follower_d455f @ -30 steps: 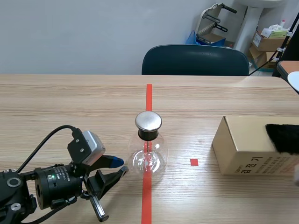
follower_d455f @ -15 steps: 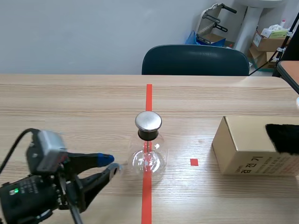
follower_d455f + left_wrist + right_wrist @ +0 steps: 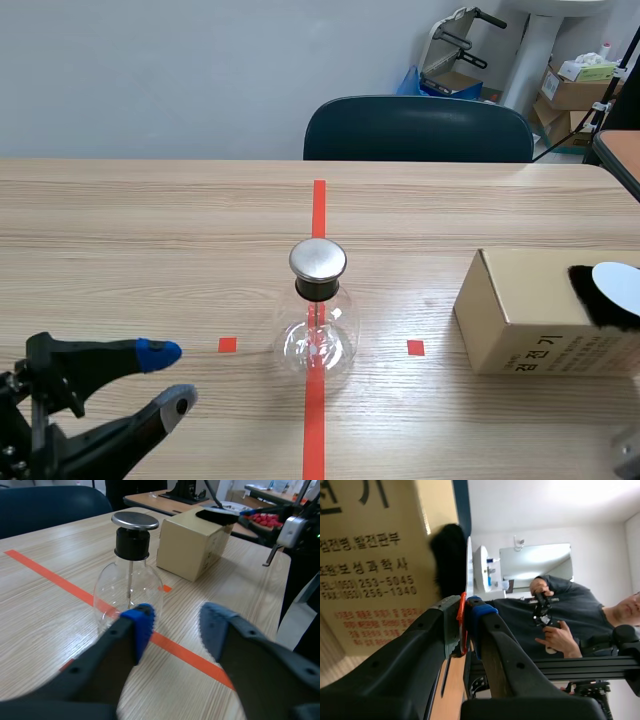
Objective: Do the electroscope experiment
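Electroscope (image 3: 318,320) (image 3: 129,580): glass flask, black neck, metal cap. It stands upright mid-tabletop (image 3: 150,230) on the red tape line.

Left hand (image 3: 170,377) (image 3: 175,627): fingers partly open, holding nothing. It sits low at 8 o'clock from the electroscope and clear of it. In the left wrist view the flask stands just ahead of the blue pad (image 3: 141,626).

Box (image 3: 530,315) (image 3: 192,542): tan cardboard, at 3 o'clock from the electroscope and well apart from it. Black fur (image 3: 598,297) (image 3: 447,555) lies on its top at the far right end.

Right hand (image 3: 464,607): fingers pinched narrow on a thin white plate (image 3: 615,283) (image 3: 468,562), with a red piece at the pinch. The plate is at the fur; I cannot tell whether they touch.

Chair (image 3: 418,128): at 12 o'clock, beyond the tabletop.
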